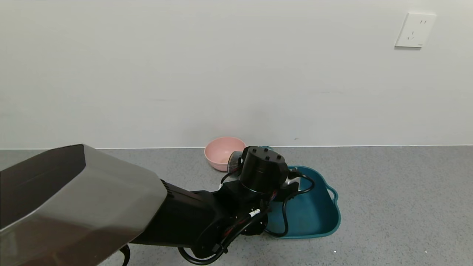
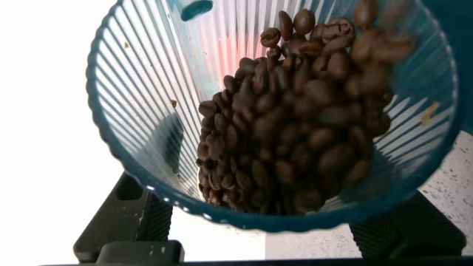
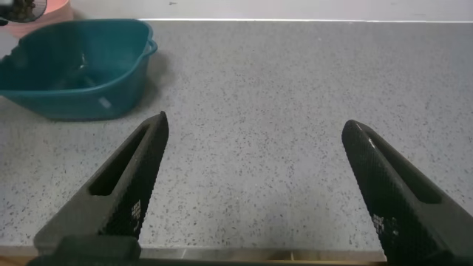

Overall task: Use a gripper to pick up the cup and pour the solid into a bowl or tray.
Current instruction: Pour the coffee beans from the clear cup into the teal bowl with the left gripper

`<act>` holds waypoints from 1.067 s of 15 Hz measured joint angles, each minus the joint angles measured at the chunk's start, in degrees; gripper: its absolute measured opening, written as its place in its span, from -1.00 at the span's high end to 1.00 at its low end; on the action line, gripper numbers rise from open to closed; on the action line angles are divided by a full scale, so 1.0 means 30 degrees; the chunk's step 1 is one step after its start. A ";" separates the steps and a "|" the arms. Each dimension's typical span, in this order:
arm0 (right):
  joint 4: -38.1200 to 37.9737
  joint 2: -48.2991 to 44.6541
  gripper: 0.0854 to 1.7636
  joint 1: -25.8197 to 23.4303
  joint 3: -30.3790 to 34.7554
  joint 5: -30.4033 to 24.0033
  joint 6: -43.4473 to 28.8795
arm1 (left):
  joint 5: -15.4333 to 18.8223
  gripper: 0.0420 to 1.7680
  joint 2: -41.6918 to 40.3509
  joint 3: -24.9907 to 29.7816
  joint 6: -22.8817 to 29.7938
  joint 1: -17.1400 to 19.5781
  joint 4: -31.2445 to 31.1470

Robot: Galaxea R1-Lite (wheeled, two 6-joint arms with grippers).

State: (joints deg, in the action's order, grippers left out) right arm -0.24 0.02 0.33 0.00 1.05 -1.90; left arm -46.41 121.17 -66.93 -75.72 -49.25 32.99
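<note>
Above the near-left part of the teal basin (image 1: pixel 314 214), my left gripper (image 2: pixel 259 244) is clamped on the cup (image 2: pixel 270 111), one black finger pressing each side of the ribbed wall. The cup is tipped well over, its mouth facing the wrist camera, and the coffee beans (image 2: pixel 295 133) are piled against the lower wall, close to the rim. From the head view the cup (image 1: pixel 234 159) shows only as a sliver beyond my wrist, with the pink bowl (image 1: pixel 223 152) just behind it.

Handling, as I judge it: the cup is thin translucent plastic, light even when loaded, and likely to flex under hard pressure. The vertical ribs give my pads some bite, so a moderate hold at mid-height should be enough. The beans are loose, dry and hard; I expect them to slide out in a rush and bounce, so the rim should stay low over the basin.

My right gripper (image 3: pixel 259 192) hangs over bare counter (image 3: pixel 295 111), fingers spread wide apart, well away from the basin.
</note>
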 joint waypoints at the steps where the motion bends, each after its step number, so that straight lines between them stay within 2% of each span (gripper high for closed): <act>1: 0.0000 0.0000 -0.94 -0.0008 0.0000 0.0000 0.0000 | -0.0175 -0.46 0.0073 -0.0089 -0.0191 -0.0154 0.0049; 8: 0.0000 0.0000 -0.94 0.0000 0.0000 0.0000 0.0000 | -0.1268 -0.46 0.0707 -0.0878 -0.1727 -0.0699 0.0045; 16: 0.0008 0.0000 -0.94 0.0000 0.0000 0.0000 -0.0008 | -0.3247 -0.46 0.0992 -0.1182 -0.3170 -0.1195 -0.0053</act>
State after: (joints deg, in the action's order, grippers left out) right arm -0.22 0.02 0.33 0.00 1.05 -1.93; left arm -56.15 124.15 -70.47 -85.22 -52.83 32.83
